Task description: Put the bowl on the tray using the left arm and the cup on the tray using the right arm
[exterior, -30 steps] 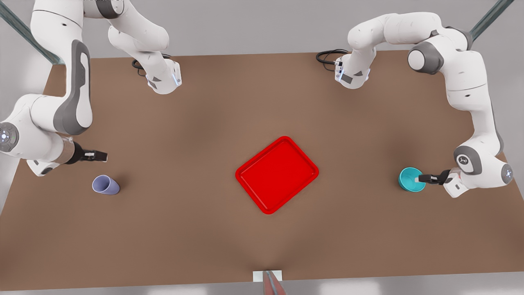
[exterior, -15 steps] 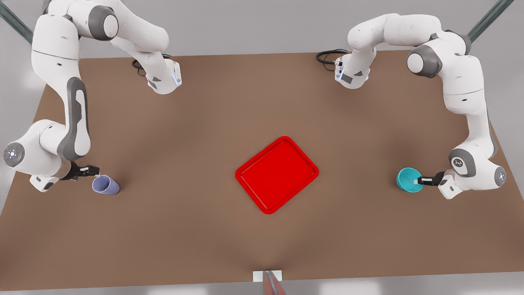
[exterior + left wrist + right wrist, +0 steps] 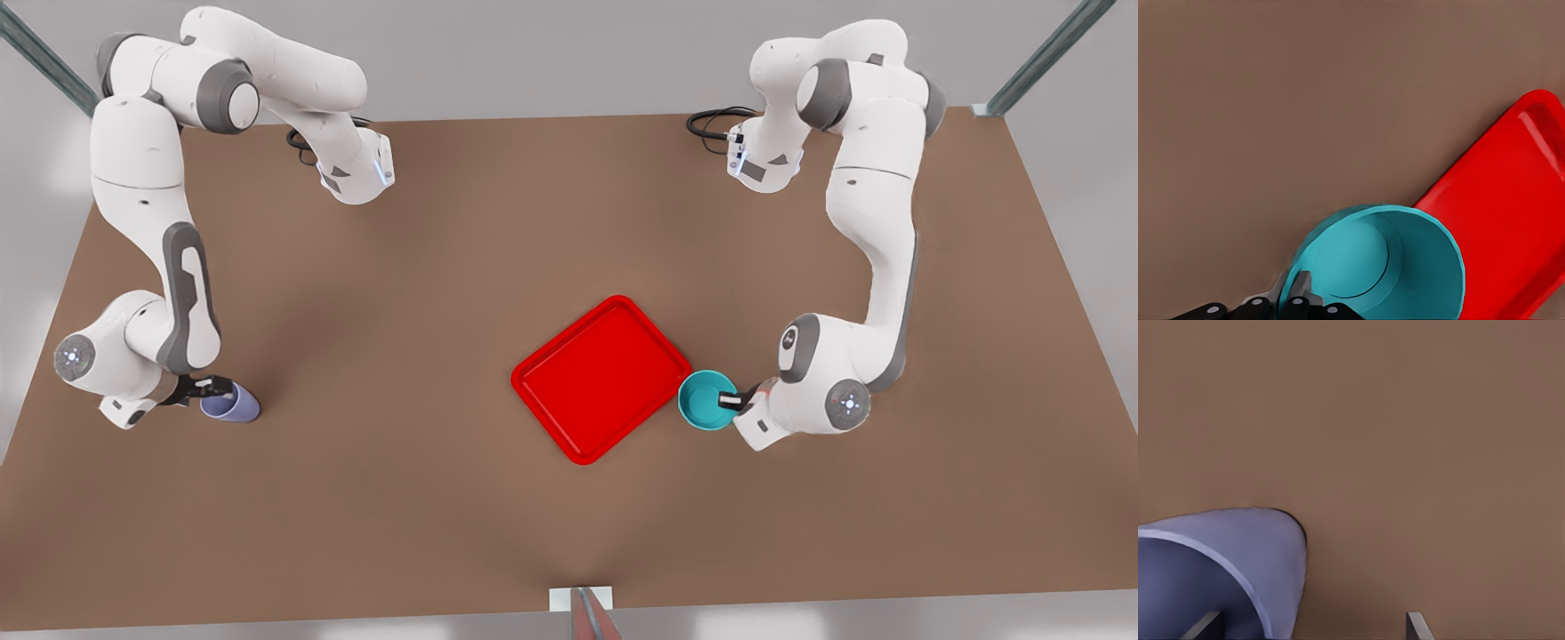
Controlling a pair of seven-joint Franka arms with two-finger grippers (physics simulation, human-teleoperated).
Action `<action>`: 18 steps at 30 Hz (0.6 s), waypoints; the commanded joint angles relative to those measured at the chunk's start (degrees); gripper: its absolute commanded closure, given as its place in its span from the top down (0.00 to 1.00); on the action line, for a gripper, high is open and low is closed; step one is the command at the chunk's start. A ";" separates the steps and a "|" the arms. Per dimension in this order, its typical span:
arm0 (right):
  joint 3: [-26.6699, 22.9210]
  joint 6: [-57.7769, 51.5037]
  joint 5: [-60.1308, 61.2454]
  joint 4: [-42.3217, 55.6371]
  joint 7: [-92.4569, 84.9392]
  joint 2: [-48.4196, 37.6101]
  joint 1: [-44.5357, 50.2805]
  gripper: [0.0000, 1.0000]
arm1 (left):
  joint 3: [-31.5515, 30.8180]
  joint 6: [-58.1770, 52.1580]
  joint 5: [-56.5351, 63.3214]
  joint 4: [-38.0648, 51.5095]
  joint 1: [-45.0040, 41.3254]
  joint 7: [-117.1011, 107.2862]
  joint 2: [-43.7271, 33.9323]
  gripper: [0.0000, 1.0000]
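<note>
— So what's changed?
— The left gripper (image 3: 734, 400), clamped on the bowl (image 3: 707, 401) rim, has carried it from the front view's right edge to just beside the tray (image 3: 601, 379), lower centre.
— And the cup (image 3: 233, 404)?
— On the bench (image 3: 444, 267), lower left. The right gripper (image 3: 212, 388) has dropped onto its rim, fingers spread astride the wall, not yet closed.
— Bowl placement looks imminent, then.
</note>
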 commanded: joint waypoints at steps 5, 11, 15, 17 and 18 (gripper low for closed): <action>-0.26 1.24 0.00 -0.27 -2.75 0.14 0.09 0.26 | 0.01 1.17 -6.80 -0.27 -4.68 -3.86 0.62 0.21; -0.35 1.24 0.27 0.08 -2.14 0.49 1.41 0.21 | 0.01 0.20 -6.71 -0.45 -9.60 -5.88 1.77 0.21; -0.35 1.06 1.50 0.17 -1.88 1.11 2.46 0.21 | 0.19 0.47 -6.54 -0.45 -9.86 -5.44 2.21 1.00; -0.35 1.06 1.50 0.17 -1.88 1.20 2.64 0.21 | 0.63 -0.06 -6.10 -0.36 -9.86 -4.83 1.85 1.00; -0.35 1.15 1.50 0.17 -1.79 1.20 2.64 0.21 | 0.72 -0.06 -5.92 -0.27 -9.78 -4.65 1.68 1.00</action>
